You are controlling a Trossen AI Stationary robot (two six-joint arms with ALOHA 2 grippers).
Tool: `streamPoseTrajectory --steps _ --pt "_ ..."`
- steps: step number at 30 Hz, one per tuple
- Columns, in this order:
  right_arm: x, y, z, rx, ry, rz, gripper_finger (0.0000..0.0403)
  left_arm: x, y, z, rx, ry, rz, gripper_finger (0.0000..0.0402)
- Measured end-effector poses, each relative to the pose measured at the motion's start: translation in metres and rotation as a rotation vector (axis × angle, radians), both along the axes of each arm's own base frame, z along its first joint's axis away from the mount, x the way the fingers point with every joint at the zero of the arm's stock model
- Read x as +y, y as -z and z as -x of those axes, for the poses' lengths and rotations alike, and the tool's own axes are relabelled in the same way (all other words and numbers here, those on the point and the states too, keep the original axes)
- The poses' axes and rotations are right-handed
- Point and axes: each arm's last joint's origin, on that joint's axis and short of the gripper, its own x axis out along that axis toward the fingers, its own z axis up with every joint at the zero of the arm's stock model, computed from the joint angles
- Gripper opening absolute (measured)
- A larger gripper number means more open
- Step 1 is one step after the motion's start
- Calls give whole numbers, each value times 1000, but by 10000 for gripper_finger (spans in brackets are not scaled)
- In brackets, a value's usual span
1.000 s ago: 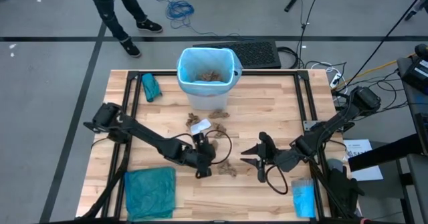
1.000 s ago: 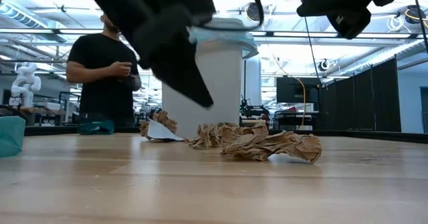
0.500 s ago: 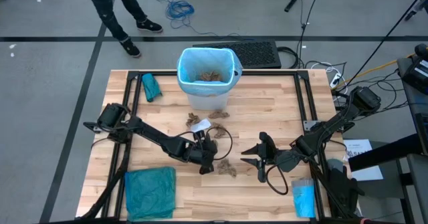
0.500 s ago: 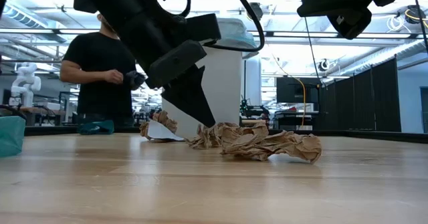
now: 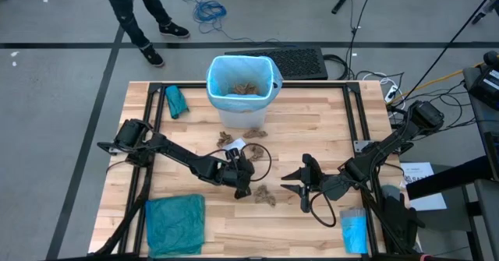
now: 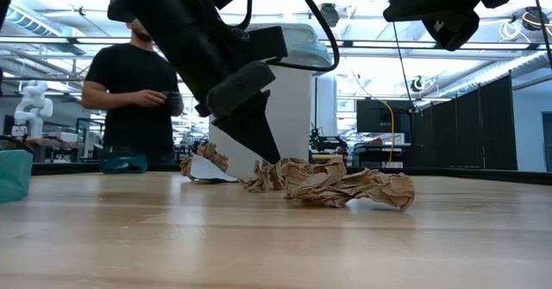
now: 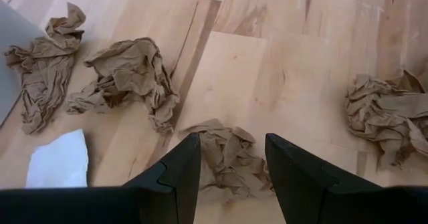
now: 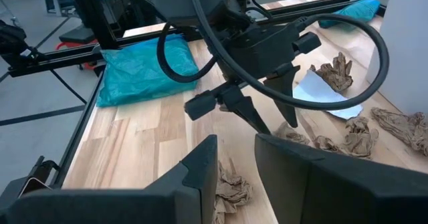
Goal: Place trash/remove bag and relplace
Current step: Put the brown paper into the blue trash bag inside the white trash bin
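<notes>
Several paper scraps (image 7: pixel 127 77) near spread left hand (image 7: pixel 231 170) straddling one scrap (image 7: pixel 227 154), right hand (image 5: pixel 292 183) slightly parted

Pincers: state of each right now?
Left pincer: open, fingers straddling a crumpled paper scrap on the table, not closed on it.
Right pincer: open, holding nothing, hovering above the table.

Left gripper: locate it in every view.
High view: left gripper at centre, open over the table.
Low view: centre-left, tips down at the brown paper.
Left wrist view: own fingers along the bottom edge.
Right wrist view: centre, pointing down.
Shared landmark: the white scrap nearby.
</notes>
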Motion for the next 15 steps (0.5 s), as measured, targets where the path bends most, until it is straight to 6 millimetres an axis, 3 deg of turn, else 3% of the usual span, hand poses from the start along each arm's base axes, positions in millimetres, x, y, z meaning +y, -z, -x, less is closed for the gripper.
streamPoseTrajectory --steps 9,15 --pt "0 0 0 0 0 0 93 -1 2 0 10 12 23 164" --pt "0 0 0 0 1 -3 93 -1 20 -2 60 12 14 164"
